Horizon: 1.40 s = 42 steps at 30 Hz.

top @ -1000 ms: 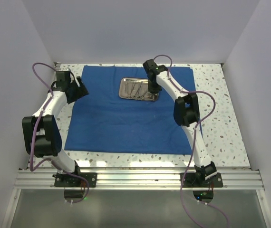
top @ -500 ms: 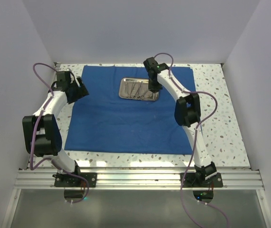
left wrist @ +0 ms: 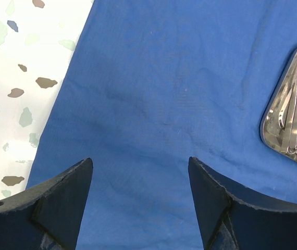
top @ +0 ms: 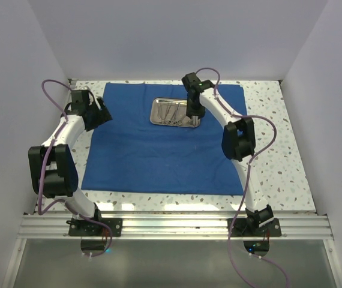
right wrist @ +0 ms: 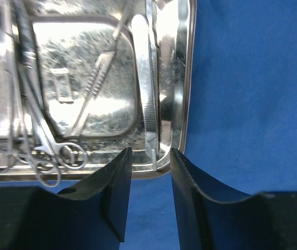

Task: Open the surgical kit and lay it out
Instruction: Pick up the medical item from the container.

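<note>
Close to the arms, on the white speckled table [top: 273, 120], lies the big royal-blue cloth wrap [top: 159, 156]. It is opened out flat and has not moved since a moment ago. Over its left edge hangs the left claw [left wrist: 139, 162], in the same spot as before. Its two dark fingers [left wrist: 60, 198] are spread wide. Only bare blue cloth shows between them, and they hold nothing. Farther back, near the far edge of the cloth, sits the small shiny rectangle-shaped steel tray [top: 154, 113], also where it was. Only the right arm has changed: its elbow has swung a little to the right, and its wrist has slid a little farther back over the right end of the tray. The right claw [right wrist: 149, 154] points down there. Its fingers [right wrist: 112, 187] are just a little bit apart, with a thin gap. In that gap shows the near end of the long flat silver tweezers [right wrist: 147, 94], which lie in the tray close to its right rim. The fingers are not squeezing the tweezers, and I cannot tell if they touch the tray. More thin silver tools lie in the tray: next to the tweezers a slim tool with a ridged handle [right wrist: 97, 80], and past that the ring-handled scissors or clamps [right wrist: 44, 153].
</note>
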### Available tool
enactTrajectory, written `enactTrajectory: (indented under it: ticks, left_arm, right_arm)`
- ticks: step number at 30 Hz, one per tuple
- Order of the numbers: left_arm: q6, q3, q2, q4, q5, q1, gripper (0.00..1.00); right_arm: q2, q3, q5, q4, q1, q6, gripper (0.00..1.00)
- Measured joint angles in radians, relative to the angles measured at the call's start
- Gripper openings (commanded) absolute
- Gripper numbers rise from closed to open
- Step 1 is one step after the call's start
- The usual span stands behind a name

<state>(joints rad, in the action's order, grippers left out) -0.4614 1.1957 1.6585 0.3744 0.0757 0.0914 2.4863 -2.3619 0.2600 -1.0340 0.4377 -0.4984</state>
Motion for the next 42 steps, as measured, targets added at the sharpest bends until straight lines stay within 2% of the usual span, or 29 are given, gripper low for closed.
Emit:
enactTrajectory:
  ticks: [12,23,28,31,42]
  left_arm:
    - [0.0,-0.014,0.0,-0.001,0.004,0.0,0.77]
    - [0.0,-0.014,0.0,0.0,0.003,0.0,0.77]
    - [0.001,-0.014,0.0,0.0,0.003,0.0,0.77]
    - [0.001,-0.014,0.003,0.0,0.003,0.0,0.77]
    - [0.001,-0.014,0.027,0.004,0.003,0.0,0.77]
  right_arm:
    - [0.0,0.083,-0.016,0.005,0.017,-0.005,0.3]
    - [0.053,0.019,0.013,0.005,0.021,-0.003,0.25]
    - [0.054,0.018,0.016,0.005,0.018,0.0,0.14]
    - [0.055,0.018,0.017,0.005,0.018,0.003,0.0]
    - [0.058,0.001,0.019,-0.007,0.016,0.009,0.0]
